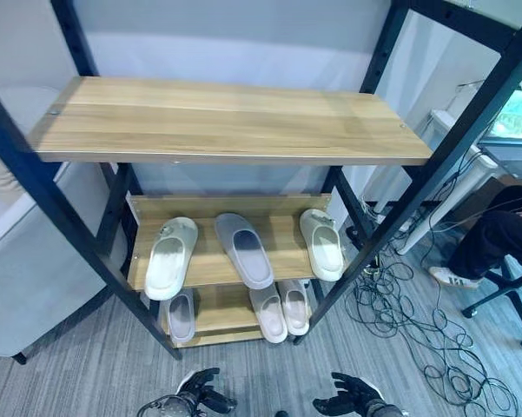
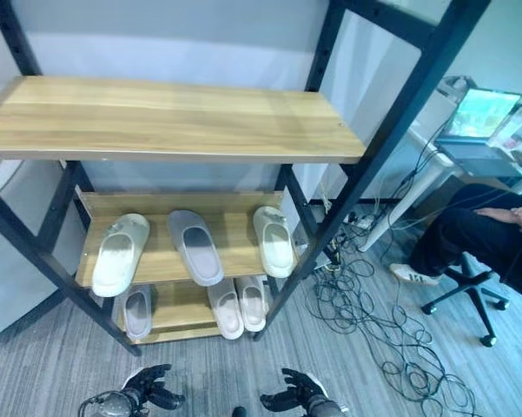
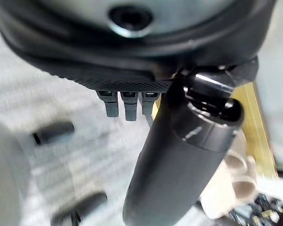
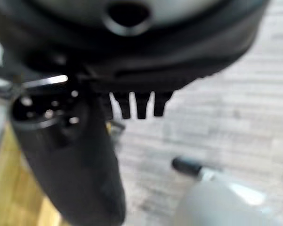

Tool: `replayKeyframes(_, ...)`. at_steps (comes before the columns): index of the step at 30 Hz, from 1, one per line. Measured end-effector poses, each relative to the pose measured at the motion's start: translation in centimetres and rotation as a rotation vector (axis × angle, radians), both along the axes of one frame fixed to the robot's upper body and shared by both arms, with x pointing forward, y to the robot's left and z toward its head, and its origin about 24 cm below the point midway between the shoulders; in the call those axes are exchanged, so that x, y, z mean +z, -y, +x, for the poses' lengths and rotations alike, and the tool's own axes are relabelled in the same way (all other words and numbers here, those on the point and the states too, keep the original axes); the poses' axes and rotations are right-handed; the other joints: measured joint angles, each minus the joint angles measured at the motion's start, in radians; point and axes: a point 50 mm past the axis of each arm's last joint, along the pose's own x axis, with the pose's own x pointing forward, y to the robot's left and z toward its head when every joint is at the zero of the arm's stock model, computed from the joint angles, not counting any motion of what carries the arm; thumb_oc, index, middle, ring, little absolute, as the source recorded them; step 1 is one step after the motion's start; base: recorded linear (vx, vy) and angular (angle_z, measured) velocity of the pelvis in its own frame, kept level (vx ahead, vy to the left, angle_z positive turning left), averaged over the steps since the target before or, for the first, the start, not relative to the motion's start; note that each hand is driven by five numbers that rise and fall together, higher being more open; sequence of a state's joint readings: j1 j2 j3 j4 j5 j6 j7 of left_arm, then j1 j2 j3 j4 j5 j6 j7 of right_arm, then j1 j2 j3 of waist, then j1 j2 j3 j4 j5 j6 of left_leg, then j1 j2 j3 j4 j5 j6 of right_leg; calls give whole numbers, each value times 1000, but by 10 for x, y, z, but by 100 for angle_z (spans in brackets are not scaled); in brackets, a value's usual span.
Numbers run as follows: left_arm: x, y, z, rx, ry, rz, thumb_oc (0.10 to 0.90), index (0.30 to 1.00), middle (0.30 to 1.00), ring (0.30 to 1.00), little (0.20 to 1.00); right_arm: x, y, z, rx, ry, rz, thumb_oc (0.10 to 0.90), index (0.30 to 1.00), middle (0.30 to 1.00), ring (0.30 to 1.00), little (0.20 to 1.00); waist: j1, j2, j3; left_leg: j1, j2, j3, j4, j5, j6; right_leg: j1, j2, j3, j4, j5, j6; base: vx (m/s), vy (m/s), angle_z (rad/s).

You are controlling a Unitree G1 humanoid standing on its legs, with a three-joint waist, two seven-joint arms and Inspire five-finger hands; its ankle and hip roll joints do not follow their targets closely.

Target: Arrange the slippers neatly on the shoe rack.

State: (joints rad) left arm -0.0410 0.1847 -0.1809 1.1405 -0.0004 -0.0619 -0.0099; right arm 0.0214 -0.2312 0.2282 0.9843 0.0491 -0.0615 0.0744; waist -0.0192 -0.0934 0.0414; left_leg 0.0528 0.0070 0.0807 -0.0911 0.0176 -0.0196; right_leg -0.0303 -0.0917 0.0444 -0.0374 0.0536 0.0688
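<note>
in the left eye view, three slippers (image 1: pixel 244 249) are seen on the shoe rack's (image 1: pixel 234 122) middle shelf and three on the lowest; no writing can be read. the left hand (image 1: pixel 197 390) and right hand (image 1: pixel 352 395) are held empty near the floor, fingers relaxed. in the wrist views, straight fingers (image 3: pixel 125 102) are shown.

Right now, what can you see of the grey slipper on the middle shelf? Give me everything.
The grey slipper is a plain slide of smooth, foam-like material with an open heel and a closed band over the front. It lies flat, sole down, on the wooden middle shelf, slightly askew, with one end overhanging the front edge. It sits between two cream slippers, touching neither. Neither hand touches it.
</note>
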Motion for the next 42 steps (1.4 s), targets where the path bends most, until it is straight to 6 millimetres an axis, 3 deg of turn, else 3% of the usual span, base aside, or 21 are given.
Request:
replayKeyframes(4,-4,-6,-18,48,-39,5,800,900,900,900,900,9,-7,10,24,69,33,800,900,900,900,900,5,25,-9,0,-17,18,0,2,20,1,-13,17,-14,14,17,1,64,-11)
replayKeyframes(7,-4,-5,-18,50,-39,1,800,900,900,900,900,21,-10,22,50,144,46,800,900,900,900,900,5,25,-12,-6,-23,19,0,3,25,4,-17,18,-36,29,23,-17,50,-2)
replayKeyframes(12,-4,-2,-15,45,-29,-8,800,900,900,900,900,46,-28,47,143,296,93,800,900,900,900,900,1,-10,-43,-8,-23,21,0,3,26,4,-17,22,-43,34,23,-27,42,-3)
replayKeyframes(17,-4,1,-12,41,-24,-14,800,900,900,900,900,62,-56,58,226,374,197,800,900,900,900,900,2,-24,-63,-14,-23,19,-2,3,27,1,-17,16,-43,35,21,-17,11,2)
replayKeyframes(22,-5,4,-13,36,-28,-19,800,900,900,900,900,67,-91,61,333,373,293,800,900,900,900,900,8,-17,-71,-29,-24,11,-1,10,25,-6,-18,11,-53,45,18,-30,6,5)
replayKeyframes(23,-5,6,-14,28,-30,-20,800,900,900,900,900,69,-106,62,404,372,319,800,900,900,900,900,7,-13,-73,-35,-24,3,0,13,25,-9,-17,3,-53,45,18,-10,4,13)
replayKeyframes(29,-6,11,-14,4,-34,-25,800,900,900,900,900,79,-123,66,469,408,361,800,900,900,900,900,29,-8,-76,-43,-23,-14,0,19,23,-10,-17,-13,-53,45,18,-12,-3,10)
replayKeyframes(36,-6,11,-16,16,-34,-11,800,900,900,900,900,135,-131,102,558,647,353,800,900,900,900,900,35,-7,-75,-51,-22,-33,0,26,17,-7,-17,-34,-54,45,18,-12,-13,8)
replayKeyframes(37,-6,11,-16,20,-34,-15,800,900,900,900,900,157,-130,111,590,743,338,800,900,900,900,900,34,-6,-75,-56,-22,-34,0,29,18,-11,-17,-37,-54,45,18,6,-22,5)
replayKeyframes(38,-6,11,-16,24,-37,-16,800,900,900,900,900,165,-128,115,598,785,324,800,900,900,900,900,34,-6,-75,-56,-22,-34,0,30,18,-12,-17,-37,-54,46,17,0,0,0)
replayKeyframes(39,-7,10,-18,34,-42,-17,800,900,900,900,900,192,-127,129,569,930,298,800,900,900,900,900,34,-6,-75,-56,-20,-34,0,31,17,-11,-15,-36,-54,46,17,0,0,0)
replayKeyframes(42,-7,14,-17,33,-41,-24,800,900,900,900,900,218,-123,141,606,1068,188,800,900,900,900,900,33,-5,-74,-56,-21,-34,0,31,17,-12,-16,-36,-54,46,17,0,0,0)
